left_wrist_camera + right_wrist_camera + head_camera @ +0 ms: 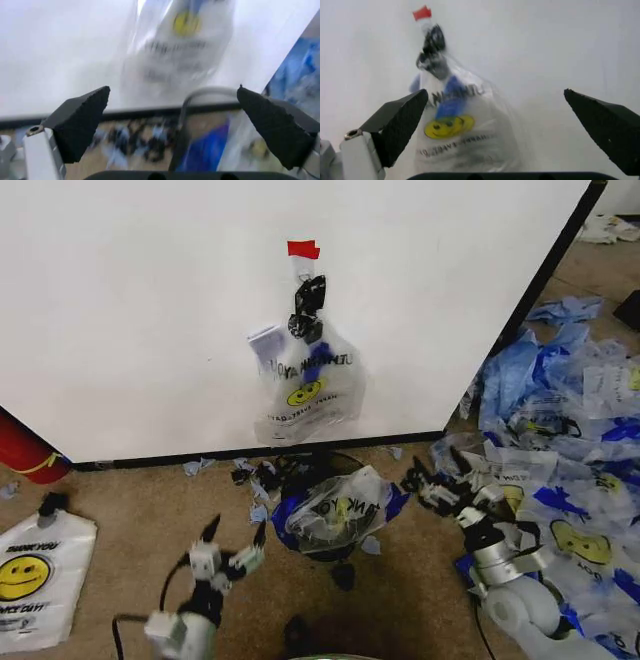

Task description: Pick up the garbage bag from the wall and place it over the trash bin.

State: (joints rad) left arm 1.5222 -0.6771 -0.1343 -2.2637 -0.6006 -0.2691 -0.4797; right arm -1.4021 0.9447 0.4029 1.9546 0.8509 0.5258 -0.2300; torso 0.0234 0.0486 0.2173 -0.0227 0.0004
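One garbage bag [305, 385] hangs long-axis vertical on the wall [150, 320], pinned under red tape [303, 249], its thin see-through film crinkled and the smiley upright. Below it I see the round black mesh trash bin [300, 480], already holding a clear bag. My left gripper [232, 538] and right gripper [440, 478] are both raised with fingers spread wide, holding nothing.

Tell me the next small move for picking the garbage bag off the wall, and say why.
Probably move the open left gripper toward the garbage bag, which hangs untouched on the wall under red tape. The left gripper is open and raised, left of the trash bin.
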